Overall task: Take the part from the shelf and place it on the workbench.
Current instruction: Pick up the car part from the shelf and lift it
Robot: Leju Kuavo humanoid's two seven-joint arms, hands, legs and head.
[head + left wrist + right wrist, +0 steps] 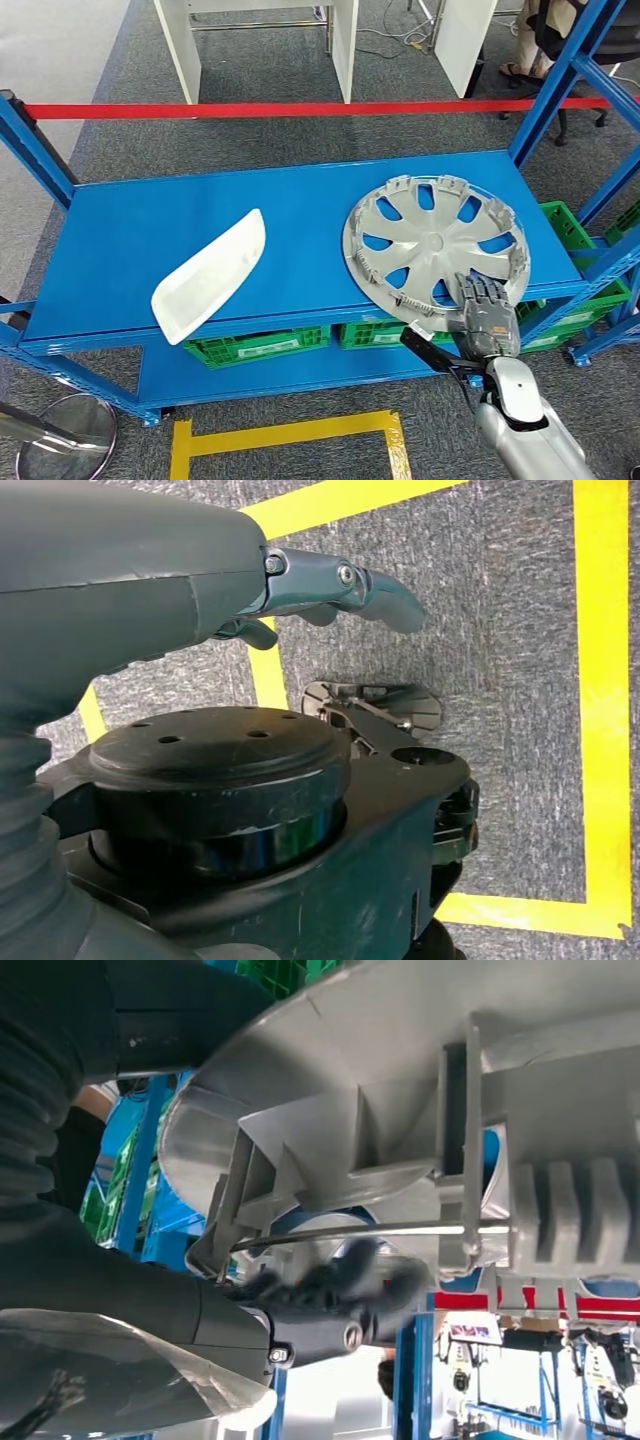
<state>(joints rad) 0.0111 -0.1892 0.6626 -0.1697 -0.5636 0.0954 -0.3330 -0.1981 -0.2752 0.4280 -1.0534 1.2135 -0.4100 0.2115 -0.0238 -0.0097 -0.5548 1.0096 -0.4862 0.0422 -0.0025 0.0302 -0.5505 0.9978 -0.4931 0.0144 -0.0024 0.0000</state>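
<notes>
The hubcap [435, 244] lies at the shelf's [136, 250] front right edge, the right hand [483, 312] curled around its near rim, so lifting and carrying to the bench remain.

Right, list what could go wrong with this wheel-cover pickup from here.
1. The right hand holds the silver wheel cover only at its near rim, fingers on top; held at one edge, the wide disc may tip or slip when lifted.
2. The cover overhangs the front edge of the blue shelf, so a slip would likely drop it to the floor.
3. The rim's thin plastic clips sit close to the hand; squeezing there might bend them.
</notes>
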